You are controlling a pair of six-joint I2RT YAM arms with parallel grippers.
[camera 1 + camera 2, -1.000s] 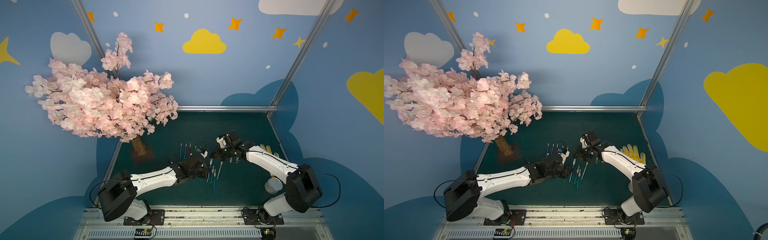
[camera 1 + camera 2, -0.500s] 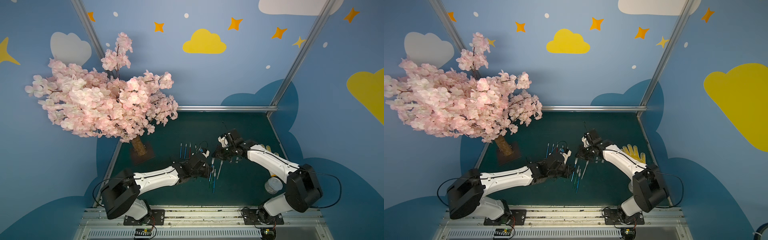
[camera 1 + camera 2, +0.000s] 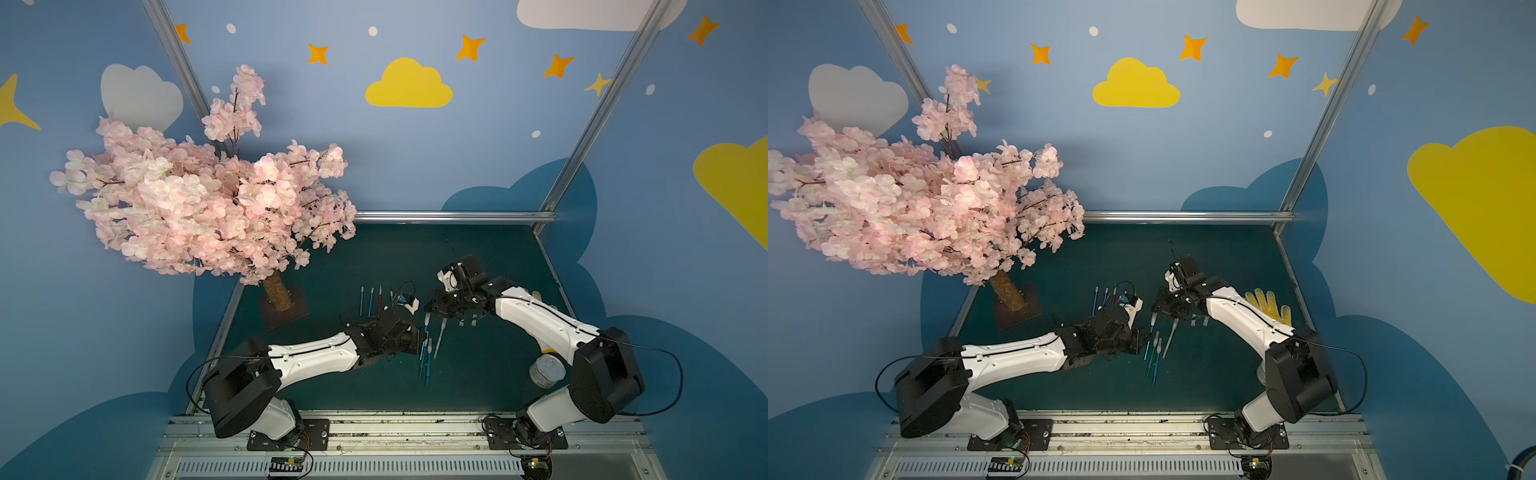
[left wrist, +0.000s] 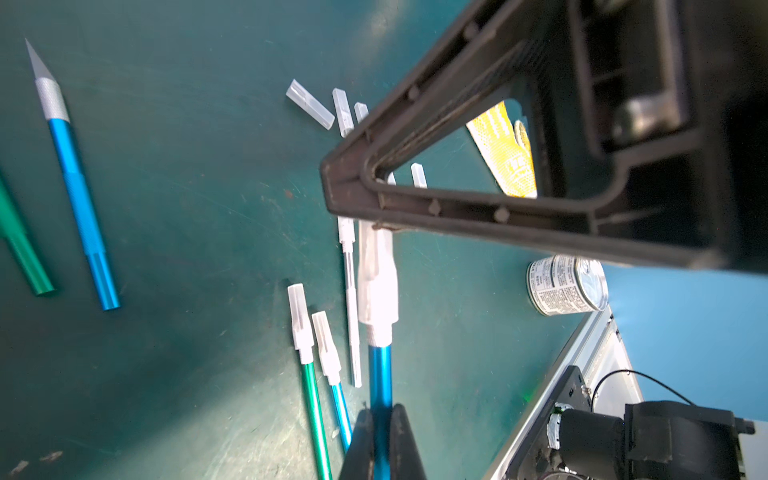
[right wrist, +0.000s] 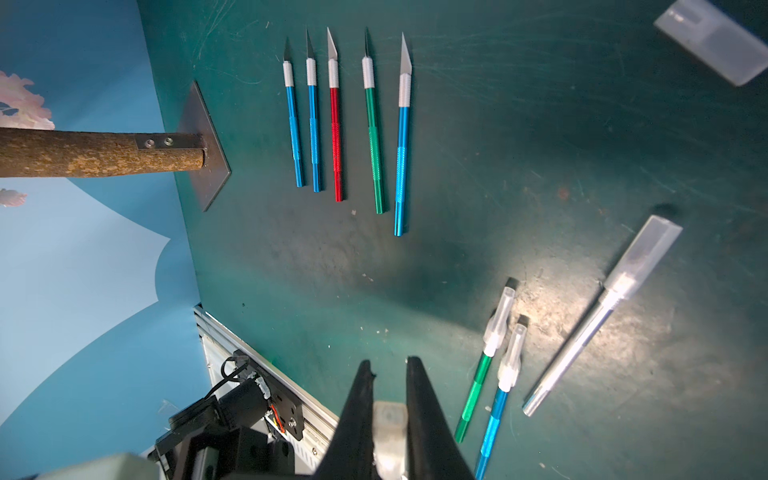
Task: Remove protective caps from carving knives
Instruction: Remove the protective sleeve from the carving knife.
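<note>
The blue-handled carving knife [image 4: 380,370], clamped in the closed left gripper [image 4: 381,415], has been brought across — its translucent whitish plastic cap [image 4: 376,282] is pinched by the right gripper [image 5: 388,374] above the green table [image 4: 166,208], ready for pulling.

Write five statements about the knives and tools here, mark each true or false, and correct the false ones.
1. The left tool is shut on a blue knife. True.
2. That knife's cap is off. False: it covers the blade, with the right tool shut on it.
3. Five uncapped knives lie in a row. True.
4. The red knife ends that row. False: it lies in the middle.
5. Every knife lying loose is uncapped. False: on the mat lie a capped green knife, a capped blue knife and a capped whitish knife.
</note>
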